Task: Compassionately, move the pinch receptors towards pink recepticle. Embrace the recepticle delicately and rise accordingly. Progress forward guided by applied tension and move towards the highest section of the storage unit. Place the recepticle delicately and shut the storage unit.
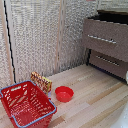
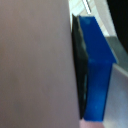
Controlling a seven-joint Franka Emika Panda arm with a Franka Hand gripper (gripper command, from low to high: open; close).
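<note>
1. Wrist view, nearest: one blue fingertip pad (image 2: 96, 70) fills the mid-right of frame, its black backing pressed flat against a broad pinkish-grey surface (image 2: 32, 60) covering the whole left half. Could be the pink recepticle's wall held close, but too blurred to be sure. Second finger not seen, so can't tell if jaws are apart, together or clamped.
2. Ext. view, lower left: red wire basket (image 1: 26, 104) on the wood floor (image 1: 95, 95); nearest thing to cam.
3. Just behind the basket, a small tan patterned box (image 1: 41, 81), leaning.
4. Centre-low: shallow red bowl (image 1: 64, 93), apart from the basket, nothing seen in it.
5. Right edge, mid-height: sliver of white (image 1: 126, 77), prob. part of the arm. Gripper itself not visible in this view.
6. Far upper right: storage unit (image 1: 107, 47). Highest section (image 1: 106, 37) pulled out, dark gap above its front. Lower drawer (image 1: 107, 62) also looks slightly out.
7. No mug visible anywhere in ext. view.
8. Judgement: likely carry or place stage, mug prob. in grasp off-frame. Next calls for a gentle set-down inside the top drawer, release, then a push on the front to close.
</note>
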